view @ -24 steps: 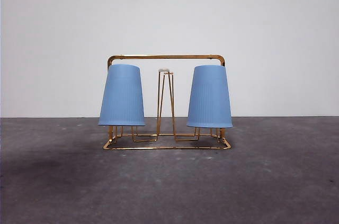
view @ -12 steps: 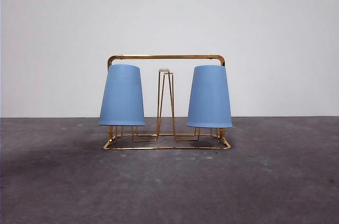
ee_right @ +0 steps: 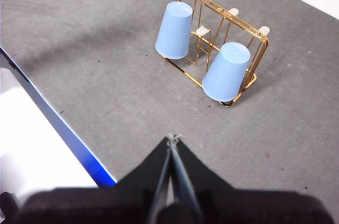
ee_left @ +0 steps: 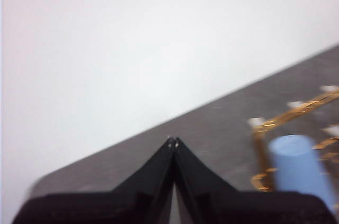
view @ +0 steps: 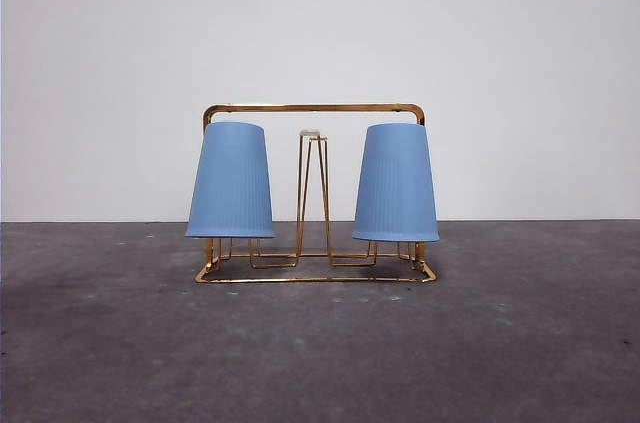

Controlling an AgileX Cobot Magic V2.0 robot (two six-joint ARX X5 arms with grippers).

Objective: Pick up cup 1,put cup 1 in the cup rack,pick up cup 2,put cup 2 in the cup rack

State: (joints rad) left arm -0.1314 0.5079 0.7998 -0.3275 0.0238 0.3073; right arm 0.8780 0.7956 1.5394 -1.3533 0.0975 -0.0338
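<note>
We see both cups [view: 230, 181] [view: 396, 183] upturned on the rack [view: 314, 109]; the task looks done. Left gripper [ee_left: 172, 142] and right gripper [ee_right: 172, 138] sit closed, empty, so nothing remains to grasp.

No visible change since earlier.

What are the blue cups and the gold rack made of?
The blue cups look like matte plastic: even colour, fine ribbing, no shine. The cup rack looks like thin metal wire with a shiny gold finish; its prong tips look pale, maybe rubber caps.
</note>
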